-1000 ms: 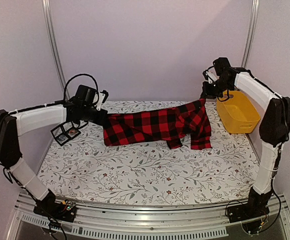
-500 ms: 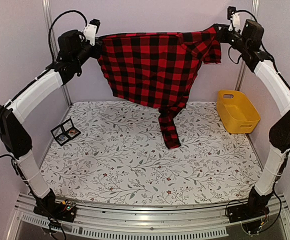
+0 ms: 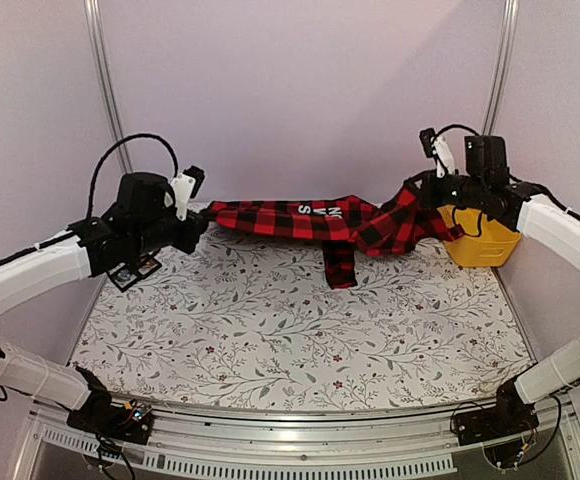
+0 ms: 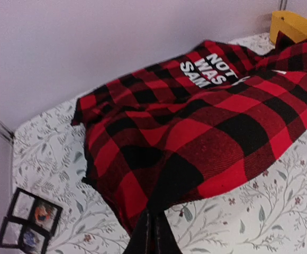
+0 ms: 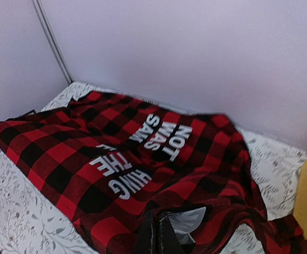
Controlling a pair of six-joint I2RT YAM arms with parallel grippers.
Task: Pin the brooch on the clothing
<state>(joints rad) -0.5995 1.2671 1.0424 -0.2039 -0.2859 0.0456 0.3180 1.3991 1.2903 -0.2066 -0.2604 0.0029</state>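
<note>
The clothing [image 3: 290, 218], a red-and-black checked shirt with white block letters facing up, hangs stretched low over the back of the table between both grippers. My left gripper [image 3: 198, 222] is shut on its left edge; the left wrist view shows the fabric [image 4: 196, 127] pinched at the fingertips [image 4: 153, 218]. My right gripper [image 3: 417, 190] is shut on the right end, by a grey label [image 5: 188, 222] on the shirt [image 5: 90, 159]. One sleeve [image 3: 340, 265] droops onto the table. A black divided tray [image 4: 29, 226] holds small coloured pieces; whether one is the brooch I cannot tell.
A yellow bin [image 3: 482, 245] stands at the back right behind the right arm. The black tray [image 3: 135, 272] sits at the back left, partly behind the left arm. The floral table [image 3: 270, 340] spreads out in front of the shirt. Walls close in on three sides.
Half a second ago both arms held the shirt spread high against the back wall. Both have come down and it now hangs nearly flat just above the table, letters up.
</note>
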